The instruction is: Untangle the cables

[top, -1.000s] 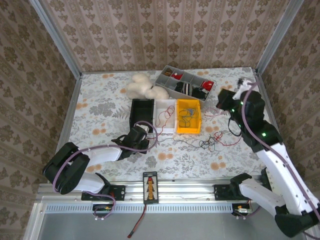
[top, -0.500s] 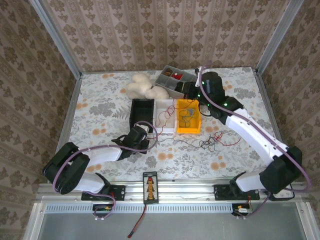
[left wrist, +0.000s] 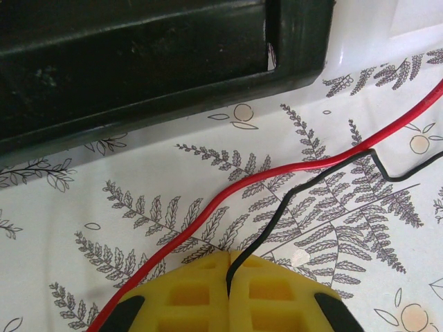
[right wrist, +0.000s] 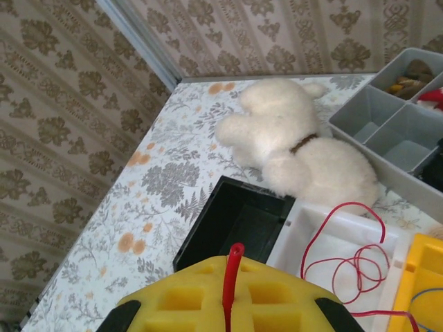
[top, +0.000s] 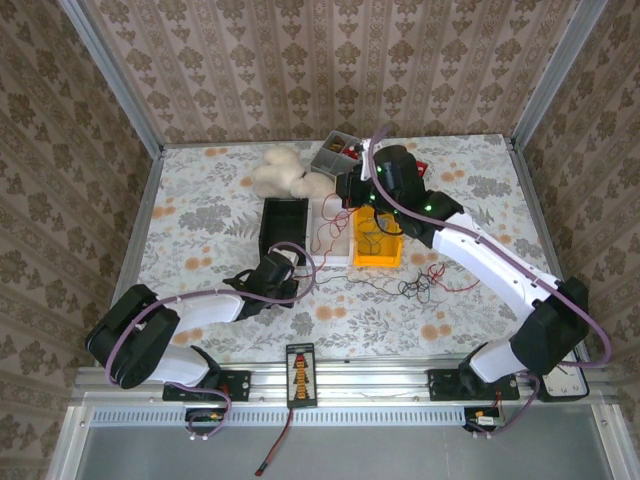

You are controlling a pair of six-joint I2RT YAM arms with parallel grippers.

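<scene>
Right gripper: clenched on a red cable end, raised over the white bin, where red loops lie. You hold it high, I'd judge, to draw red out of the bundle.
Left gripper: pinched on the black cable, low on the table just near-left of the white bin (likely an anchor while you pull elsewhere).
Other cables: the blue cable lies in the yellow bin, against the white bin's right side. The knot is on the table, near-right of the white bin.
Around: black bin against its left wall, with plush toy and grey tray behind it.
In the way: red runs just beside black at your left pads. The white bin's rim could snag a strand, so lift gently.
</scene>
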